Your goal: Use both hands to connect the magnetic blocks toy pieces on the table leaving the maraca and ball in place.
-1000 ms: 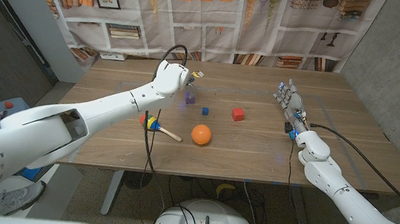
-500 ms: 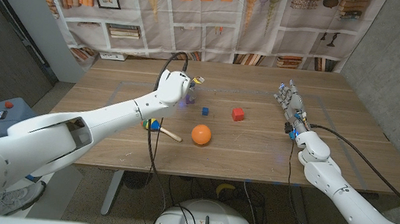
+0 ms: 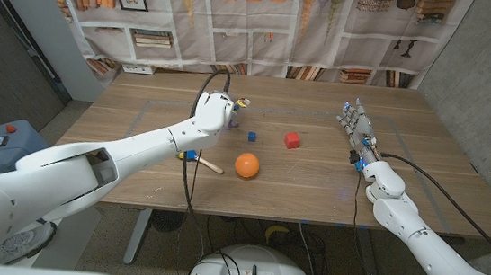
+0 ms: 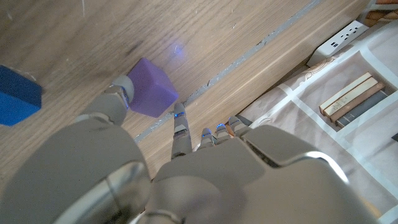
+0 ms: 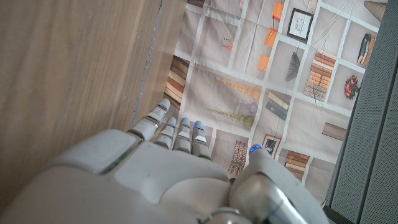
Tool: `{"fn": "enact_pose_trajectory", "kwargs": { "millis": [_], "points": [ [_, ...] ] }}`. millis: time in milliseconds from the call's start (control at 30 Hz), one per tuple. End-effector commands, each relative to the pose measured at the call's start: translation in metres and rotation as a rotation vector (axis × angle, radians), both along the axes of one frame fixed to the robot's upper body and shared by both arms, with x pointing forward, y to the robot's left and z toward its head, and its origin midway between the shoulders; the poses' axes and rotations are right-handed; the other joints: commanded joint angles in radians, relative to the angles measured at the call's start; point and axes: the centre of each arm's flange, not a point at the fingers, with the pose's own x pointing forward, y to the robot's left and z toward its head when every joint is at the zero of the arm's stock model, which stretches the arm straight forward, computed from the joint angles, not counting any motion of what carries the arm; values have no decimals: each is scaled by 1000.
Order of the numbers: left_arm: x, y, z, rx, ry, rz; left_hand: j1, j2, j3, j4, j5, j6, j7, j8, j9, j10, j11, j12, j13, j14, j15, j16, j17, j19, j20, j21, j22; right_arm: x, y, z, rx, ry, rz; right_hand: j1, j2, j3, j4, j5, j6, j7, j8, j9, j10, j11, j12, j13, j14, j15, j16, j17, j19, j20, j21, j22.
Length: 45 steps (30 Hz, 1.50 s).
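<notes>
Three magnetic cubes sit mid-desk toward the far edge: small purple plastic cube [image 4: 151, 88] at the left hand [image 3: 213, 114], tiny blue cube [image 3: 251, 136] just beside, red cube [image 3: 292, 140] further toward the right edge. One fingertip [image 4: 119, 94] touches the purple cube, the rest extended — no firm grip yet, so a push could skid it away or snap it crooked onto blue. Orange ball [image 3: 246, 165] and wooden-handled maraca [image 3: 198, 157] lie nearer the front edge, the maraca partly under that forearm; a low sweep could knock them. Right hand [image 3: 353, 125] waits near the right edge, fingers extended, holding nothing.

no legible text, labels, brands or numbers on anything in these views
</notes>
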Motion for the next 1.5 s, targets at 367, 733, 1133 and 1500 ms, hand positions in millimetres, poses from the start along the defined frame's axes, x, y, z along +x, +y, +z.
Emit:
{"fn": "enact_pose_trajectory", "kwargs": {
  "millis": [367,733,1133,1500],
  "points": [
    [10,-1,-9,-23,-32,-2,46,0,-5,-3,-6,103,-17,28,4,59,-34,14,-1,-20,-25,10,2,6,-13,6,2,2,-1,0,3,3,0,-9,5,12,1,2,6,0,0,1,6,-3,10,0,2,1,5,1,3,5,7,2],
    [10,-2,-7,-33,-78,-27,91,-4,-13,-4,-9,212,-36,51,7,131,-69,16,-2,51,-56,9,1,82,-36,7,2,1,0,-1,5,4,-1,-10,5,14,0,2,6,1,0,1,6,-4,10,0,3,1,5,-1,3,7,7,2],
    [7,-3,-9,-28,-110,-41,138,-9,-28,-3,-12,339,-76,76,7,195,-104,11,-2,115,-76,4,1,145,-55,1,2,0,0,-1,3,4,-1,-12,6,17,0,2,8,1,0,1,5,-5,10,0,3,1,6,-3,3,7,7,2],
    [4,-3,-10,-28,-123,-49,178,0,-40,-2,-10,472,-102,105,8,242,-133,6,-2,148,-90,-1,0,186,-69,-2,2,-2,0,-1,-1,6,-1,-13,7,20,0,2,9,1,0,1,6,-5,10,0,4,1,6,-5,5,6,7,2]
  ]
}}
